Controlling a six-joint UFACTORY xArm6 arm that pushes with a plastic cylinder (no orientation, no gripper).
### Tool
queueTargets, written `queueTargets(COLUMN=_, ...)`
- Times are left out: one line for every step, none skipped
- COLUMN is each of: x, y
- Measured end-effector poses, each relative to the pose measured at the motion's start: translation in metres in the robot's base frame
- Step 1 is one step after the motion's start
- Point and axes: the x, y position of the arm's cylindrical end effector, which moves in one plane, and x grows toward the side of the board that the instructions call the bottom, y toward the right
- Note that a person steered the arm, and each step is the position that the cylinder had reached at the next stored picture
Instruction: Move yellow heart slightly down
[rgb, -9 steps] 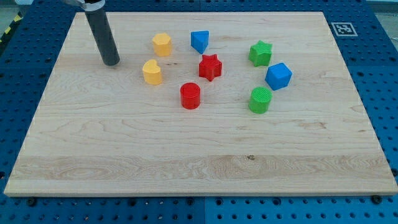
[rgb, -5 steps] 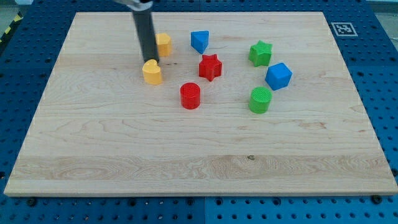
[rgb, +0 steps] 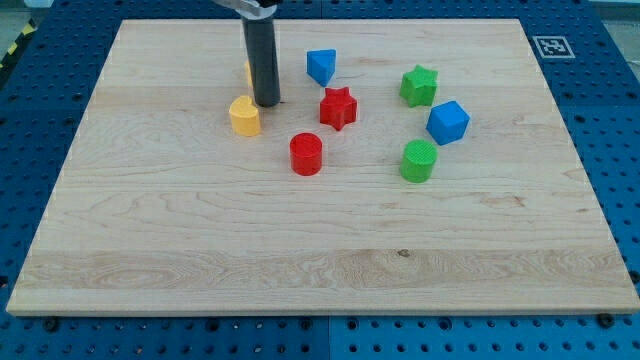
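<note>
Yellow heart is found on the upper left part of the wooden desk, lying flat and free of any neighbour. My tip is seen just beside it, toward the view's upper right, resting on the desk between the heart and a second yellow block, which is mostly hidden behind the rod so that its shape cannot be made out. No hand is fitted to this arm, so no open or closed state can be told; only the rod's lower end is available for pushing. Further to the view's right a red star and a blue block are seen, with a red cylinder below them; well apart on the right are a green star, a blue cube and a green cylinder. The approach step is judged to be in hand, no contact with the heart being visible. A small shift toward the view's left, to the heart's top edge, is judged necessary, followed by a short push toward the view's bottom.
</note>
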Motion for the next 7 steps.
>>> queueTargets(x=0.004, y=-0.018)
queueTargets(x=0.012, y=-0.020)
queueTargets(x=0.027, y=-0.021)
queueTargets(x=0.047, y=-0.021)
queueTargets(x=0.067, y=-0.027)
queueTargets(x=0.086, y=-0.043)
queueTargets(x=0.103, y=-0.064)
